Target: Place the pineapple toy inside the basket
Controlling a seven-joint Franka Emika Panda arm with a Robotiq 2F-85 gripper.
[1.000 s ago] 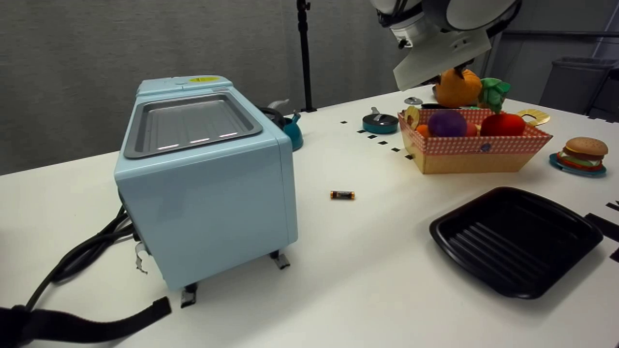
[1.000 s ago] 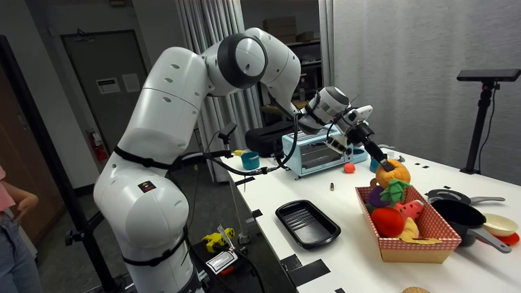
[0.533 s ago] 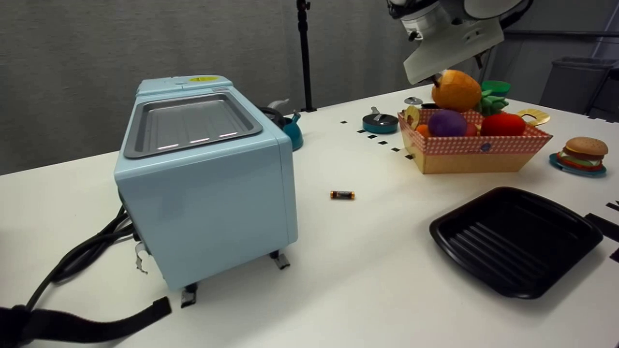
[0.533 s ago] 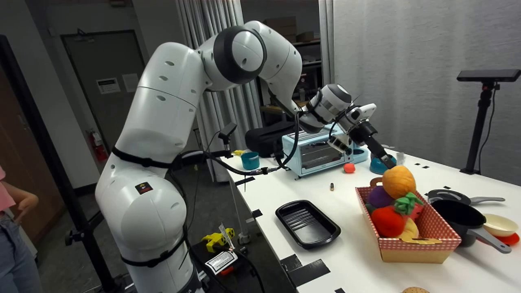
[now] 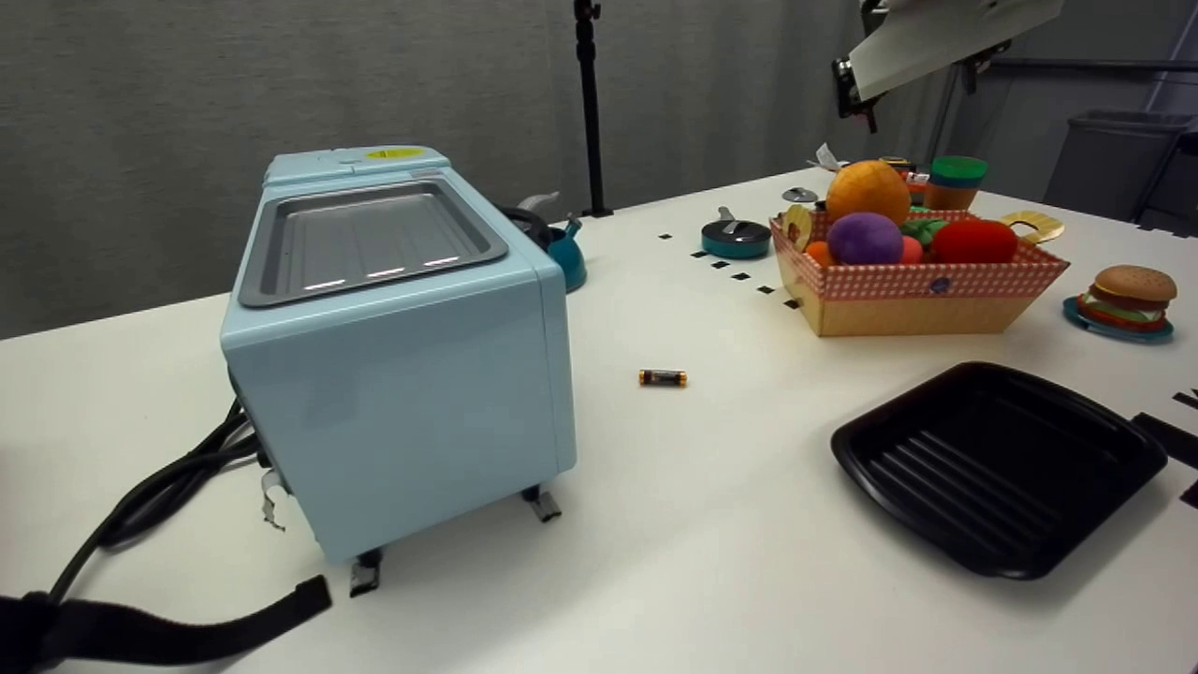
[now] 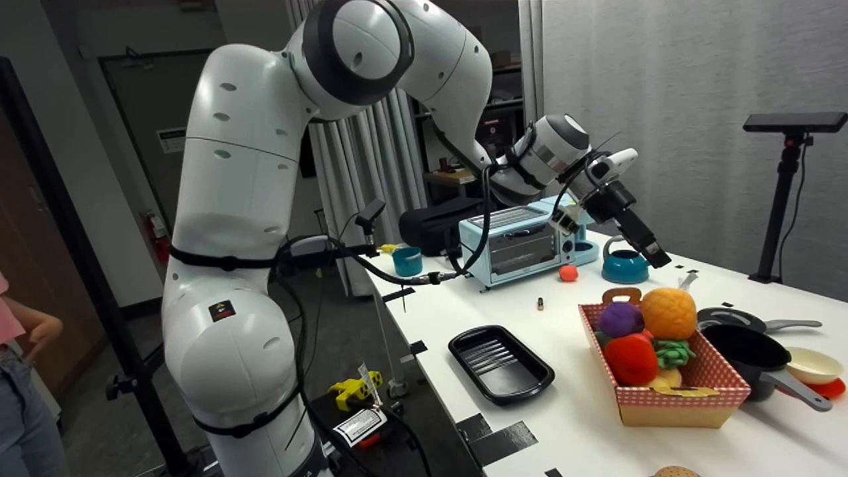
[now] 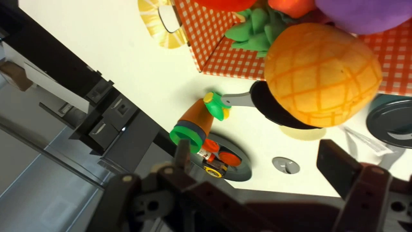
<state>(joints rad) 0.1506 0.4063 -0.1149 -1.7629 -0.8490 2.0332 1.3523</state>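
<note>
The pineapple toy (image 6: 669, 314) lies in the basket (image 6: 672, 416) among other toy fruit, its orange body high at the far side and its green tuft (image 6: 673, 354) lower, towards the middle. In an exterior view, its round body (image 5: 868, 191) rises above the red-checked rim of the basket (image 5: 908, 314). The wrist view also shows the pineapple toy (image 7: 322, 74) tilted over the checked wall (image 7: 231, 66). My gripper (image 7: 256, 149) is open, with nothing between its fingers. It hangs above the toy, clear of it; its dark fingertips show in an exterior view (image 6: 656, 257).
A purple toy (image 6: 621, 319) and a red one (image 6: 631, 360) share the basket. Nearby stand a black pot (image 6: 745, 354), a black ridged tray (image 6: 501, 364), a toy burger (image 5: 1128, 298) and a stacked cup (image 5: 955, 183). A blue toaster oven (image 5: 402, 393) stands farther off.
My gripper has opened and let go of the pineapple toy, then moved up and away. The toy has come down into the basket, its tuft now lower among the other fruit.
</note>
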